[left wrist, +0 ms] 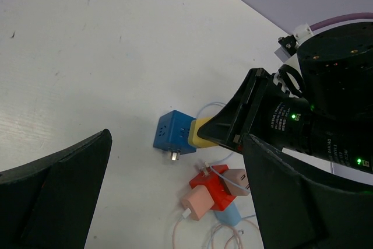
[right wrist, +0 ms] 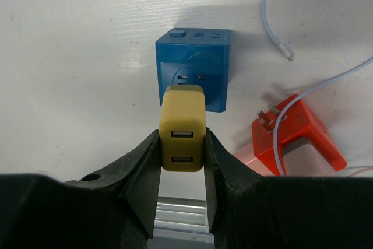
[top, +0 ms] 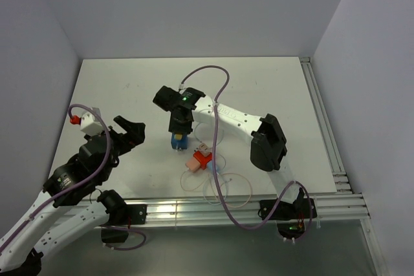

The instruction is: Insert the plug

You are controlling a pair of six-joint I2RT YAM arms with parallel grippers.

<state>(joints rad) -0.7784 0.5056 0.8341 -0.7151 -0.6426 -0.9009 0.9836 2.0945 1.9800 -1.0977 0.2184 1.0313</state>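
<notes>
My right gripper [right wrist: 182, 144] is shut on a yellow USB plug [right wrist: 182, 127], its fingers on both sides of it. The plug is pressed against the top face of a blue cube socket [right wrist: 195, 56] standing on the white table. In the top view the right gripper [top: 180, 130] points down over the blue cube [top: 179, 141]. In the left wrist view the yellow plug [left wrist: 201, 134] meets the blue cube [left wrist: 172, 133]. My left gripper [top: 129, 132] is open and empty, left of the cube, with its fingers [left wrist: 52, 193] wide apart.
A red cube adapter [top: 203, 158] with a pink charger [top: 193, 164] and thin cables [top: 223, 189] lies just right of the blue cube, near the table's front edge. It also shows in the left wrist view [left wrist: 218, 189] and the right wrist view [right wrist: 303, 141].
</notes>
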